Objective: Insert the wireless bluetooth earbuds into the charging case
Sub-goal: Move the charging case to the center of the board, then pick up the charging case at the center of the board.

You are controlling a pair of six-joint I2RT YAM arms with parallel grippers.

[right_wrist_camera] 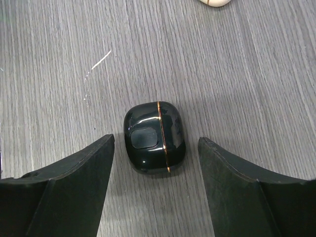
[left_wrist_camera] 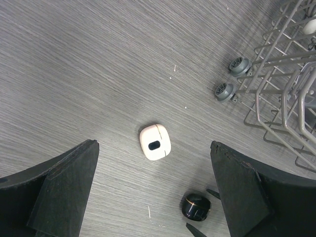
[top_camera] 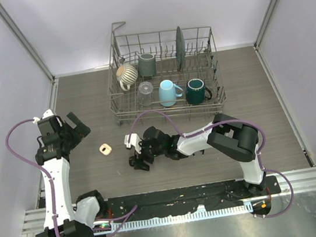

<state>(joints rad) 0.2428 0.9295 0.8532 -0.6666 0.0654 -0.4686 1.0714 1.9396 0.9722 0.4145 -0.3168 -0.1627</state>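
**Two closed cases on the desk, both grippers open**

The desk (top_camera: 84, 93) is a grey laminate with a fine, streaky wood grain.

The black charging case (right_wrist_camera: 154, 137) is a glossy, rounded pebble. A thin gold seam runs across it, and one half has a smooth rounded-rectangle inset. It lies flat at the middle of the right wrist view. The right gripper (top_camera: 139, 159) has a matte black finger on either side of it, and a strip of bare desk shows on each side, so the jaws stand apart and touch nothing.

The cream charging case (left_wrist_camera: 155, 142) is a matte, soft-cornered square with a fine seam and a dark oval inset. It lies left of centre in the top view, near the black case but apart from it. The left gripper (top_camera: 80, 128) is spread wide and hangs clear of the cream case, at the left of that view.

Both cases are shut, and the earbuds cannot be made out in any view.

A grey wire dish rack (top_camera: 122, 109) on small wheels (left_wrist_camera: 224, 91) stands at the upper middle and holds mugs (top_camera: 169, 92).
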